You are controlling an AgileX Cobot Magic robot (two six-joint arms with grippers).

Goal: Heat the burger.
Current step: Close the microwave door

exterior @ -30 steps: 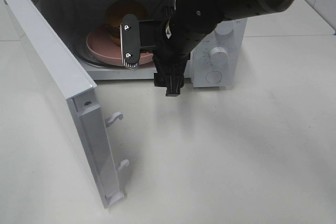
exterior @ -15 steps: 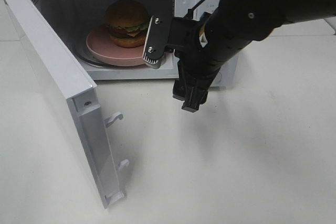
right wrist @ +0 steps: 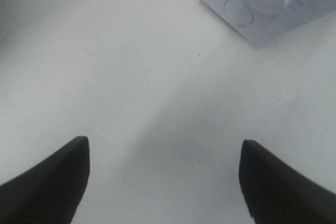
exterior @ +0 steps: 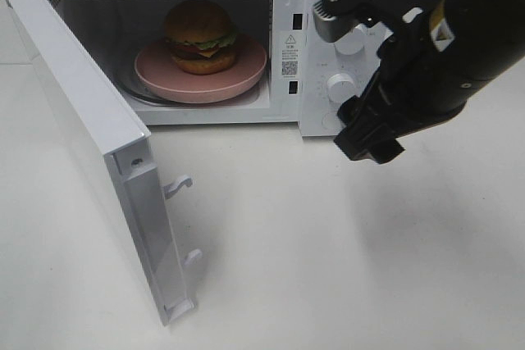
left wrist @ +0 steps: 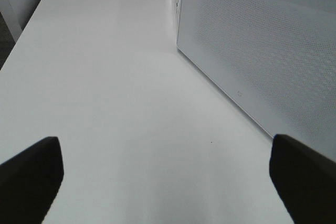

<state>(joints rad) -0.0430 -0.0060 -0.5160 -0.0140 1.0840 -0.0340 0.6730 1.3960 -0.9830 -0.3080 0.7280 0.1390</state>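
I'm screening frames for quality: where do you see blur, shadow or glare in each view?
Exterior high: burger sharp, soft shadow on table. Left wrist: left gripper dark, defocused. Right wrist: right gripper blurred, faint shadow between its fingers.

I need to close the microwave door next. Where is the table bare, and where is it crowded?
Bare: the table in front of the microwave, between the open door and the right gripper; also the stretch outside the door. Crowded: the cavity, taken up by the burger on its pink dish, and the dials, where the right gripper hangs open.
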